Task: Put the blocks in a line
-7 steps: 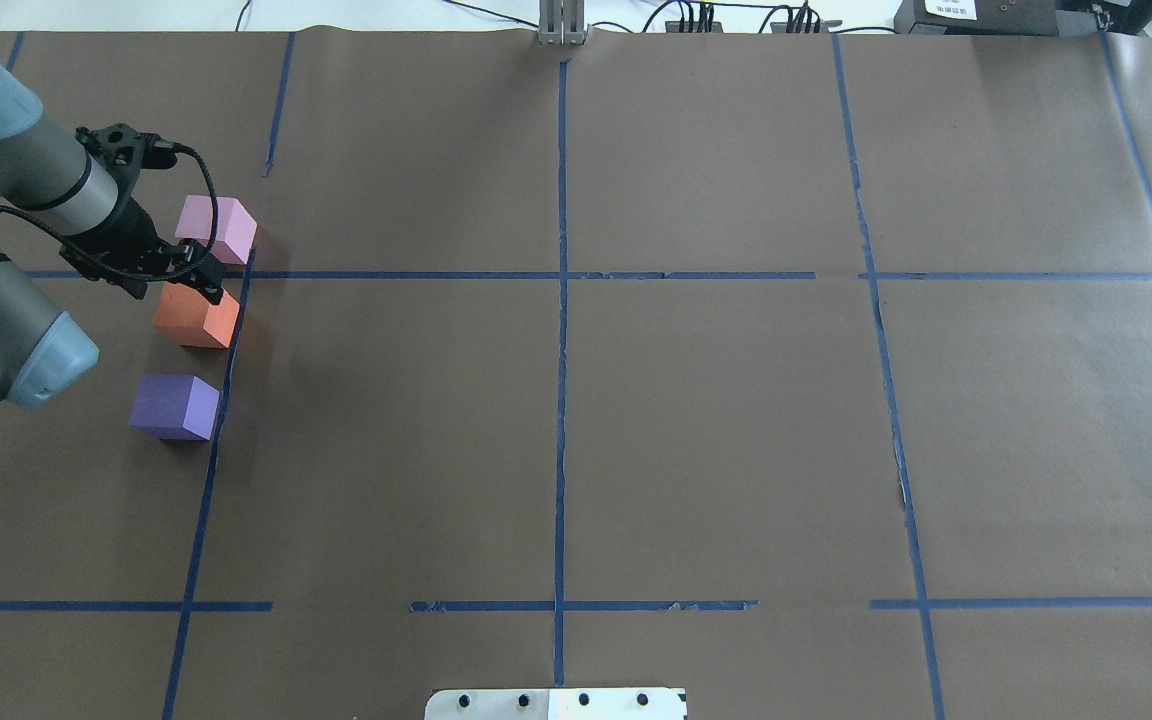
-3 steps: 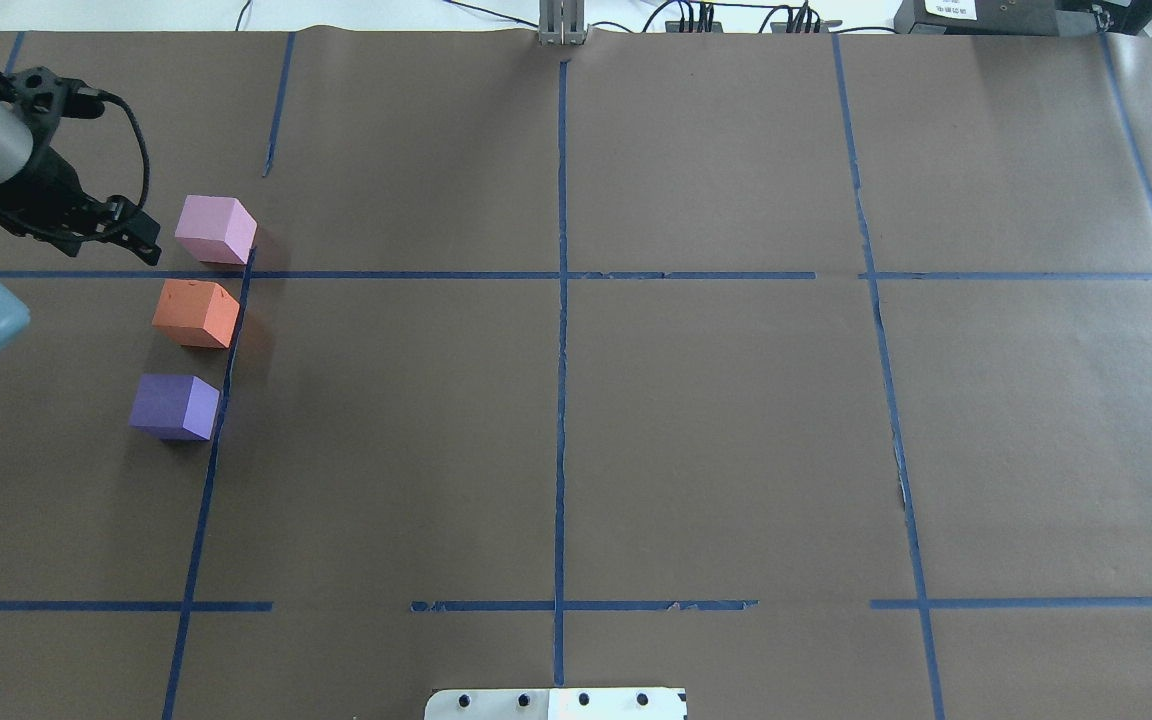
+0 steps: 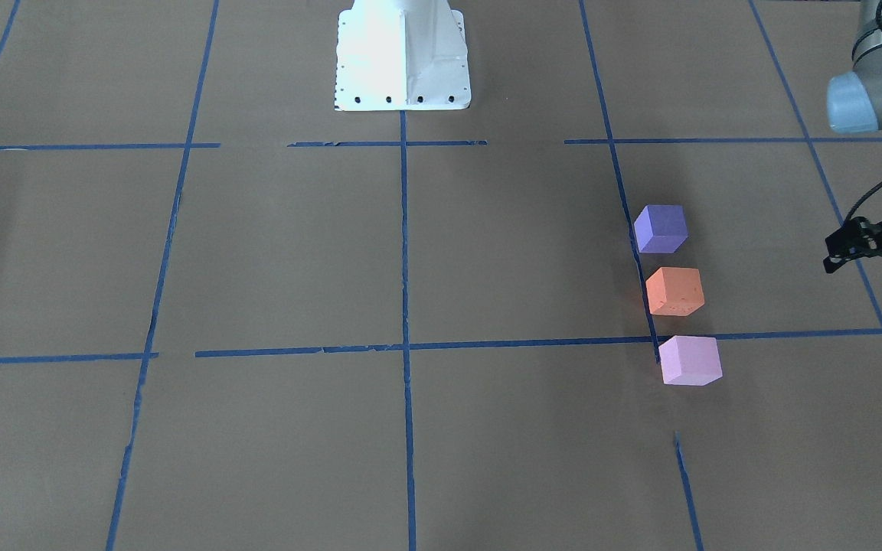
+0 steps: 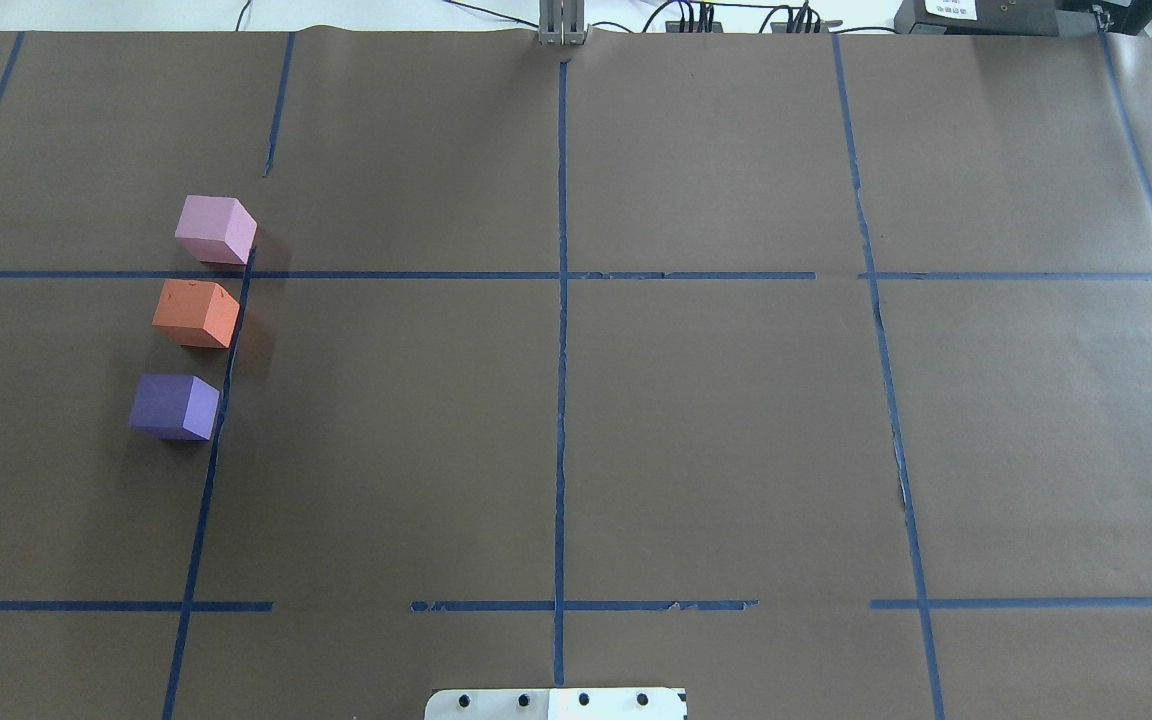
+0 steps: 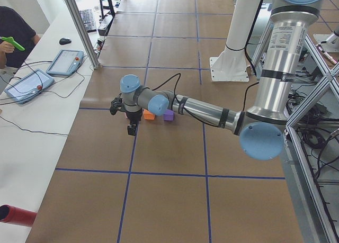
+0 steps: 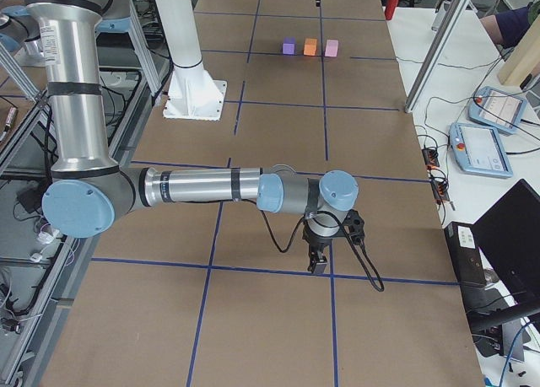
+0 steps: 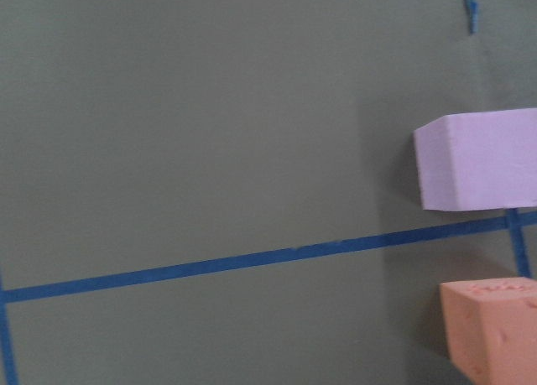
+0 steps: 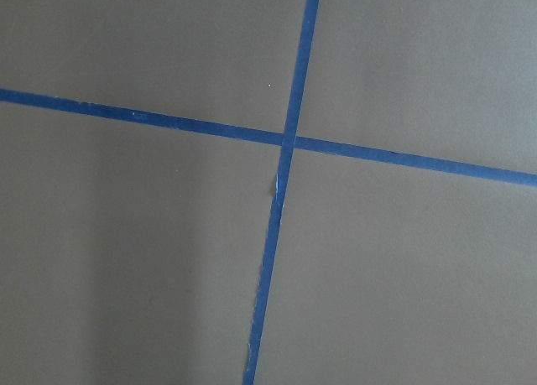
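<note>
Brown paper cover (image 4: 716, 420) lies flat over the table, marked into a grid by blue tape lines (image 4: 560, 400); several lines are broken by gaps. Cables (image 4: 796, 18) sit at the far edge. On the white side bench (image 5: 42, 153): two tablets (image 5: 64, 62), a mouse (image 5: 64, 41), a red cylinder (image 5: 15, 215).

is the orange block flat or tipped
Flat: the orange block sits square on the table, apart from pink block and purple block.
</note>
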{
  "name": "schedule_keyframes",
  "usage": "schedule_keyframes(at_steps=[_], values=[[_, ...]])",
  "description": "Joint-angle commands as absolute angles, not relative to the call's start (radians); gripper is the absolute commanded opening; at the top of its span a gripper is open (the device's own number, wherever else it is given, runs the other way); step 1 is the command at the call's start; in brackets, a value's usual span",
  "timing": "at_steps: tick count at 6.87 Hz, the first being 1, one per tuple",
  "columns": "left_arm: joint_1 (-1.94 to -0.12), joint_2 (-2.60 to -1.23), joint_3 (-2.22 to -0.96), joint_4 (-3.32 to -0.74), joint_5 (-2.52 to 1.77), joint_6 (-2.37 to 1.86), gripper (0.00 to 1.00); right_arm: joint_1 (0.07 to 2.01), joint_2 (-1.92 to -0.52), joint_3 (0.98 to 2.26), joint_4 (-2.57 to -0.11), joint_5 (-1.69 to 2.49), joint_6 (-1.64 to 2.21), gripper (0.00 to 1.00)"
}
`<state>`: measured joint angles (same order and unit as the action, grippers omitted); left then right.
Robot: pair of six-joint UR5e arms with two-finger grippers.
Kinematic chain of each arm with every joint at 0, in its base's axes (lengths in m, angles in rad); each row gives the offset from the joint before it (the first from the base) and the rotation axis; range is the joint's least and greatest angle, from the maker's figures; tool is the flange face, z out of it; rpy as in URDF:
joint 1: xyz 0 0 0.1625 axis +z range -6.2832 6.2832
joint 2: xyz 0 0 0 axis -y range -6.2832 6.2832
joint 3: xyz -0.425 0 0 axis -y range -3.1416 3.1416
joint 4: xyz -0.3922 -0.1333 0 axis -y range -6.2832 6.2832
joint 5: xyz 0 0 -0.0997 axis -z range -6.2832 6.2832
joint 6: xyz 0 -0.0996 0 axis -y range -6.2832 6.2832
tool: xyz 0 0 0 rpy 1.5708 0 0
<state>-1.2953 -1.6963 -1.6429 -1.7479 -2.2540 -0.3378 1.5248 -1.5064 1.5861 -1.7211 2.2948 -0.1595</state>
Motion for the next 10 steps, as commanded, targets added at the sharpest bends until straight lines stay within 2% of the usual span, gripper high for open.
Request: schedule_keyframes(at_steps=[1,3,6,10], values=[[-1.429,-1.61,-1.621,-1.77,-2.328,-0.319,1.0,1.525,-1.506,1.586,-1.721,2.295,-0.16,1.0],[-1.451,-1.545,-1.617,-1.769,-2.349,-0.319,1.0,1.525,-1.506,1.586,-1.721,2.295,-0.16,1.0],[-1.543,-1.536,-1.611,-1.755,-2.339,-0.162,1.0,1.525,-1.506,1.586,-1.721,2.295,-0.16,1.0],[-1.549,-1.503,-1.631,-1.73,-2.347,-0.103,1.0,1.525,-1.506,1.586,-1.721,2.295,-0.16,1.0]])
